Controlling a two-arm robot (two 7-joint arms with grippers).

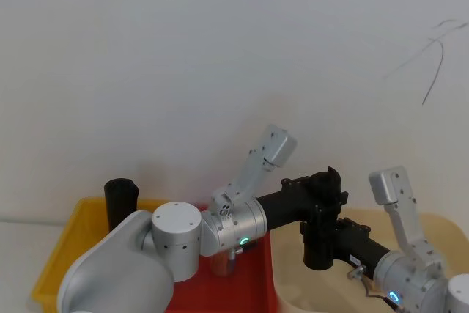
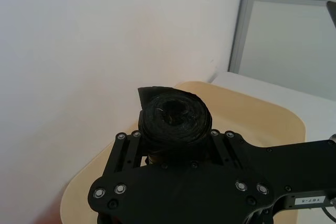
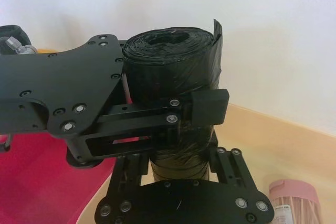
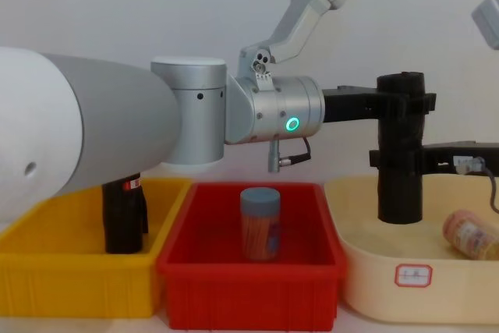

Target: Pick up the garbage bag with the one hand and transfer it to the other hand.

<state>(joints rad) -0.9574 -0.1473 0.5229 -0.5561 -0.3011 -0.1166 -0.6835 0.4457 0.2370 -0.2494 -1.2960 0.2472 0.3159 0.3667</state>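
The garbage bag (image 4: 401,150) stands upright over the cream tub (image 4: 366,286), at about 3 o'clock in the chest view. The left gripper (image 4: 399,101) clamps it near the top, leaving the lower half free for the right gripper (image 4: 398,160), closing around its middle for the handover.

My arms are silver-grey with rounded joints, the left ringed green, the right blue. Both grippers, left (image 3: 173,111) and right (image 3: 178,174), are black plates studded with silver screws.
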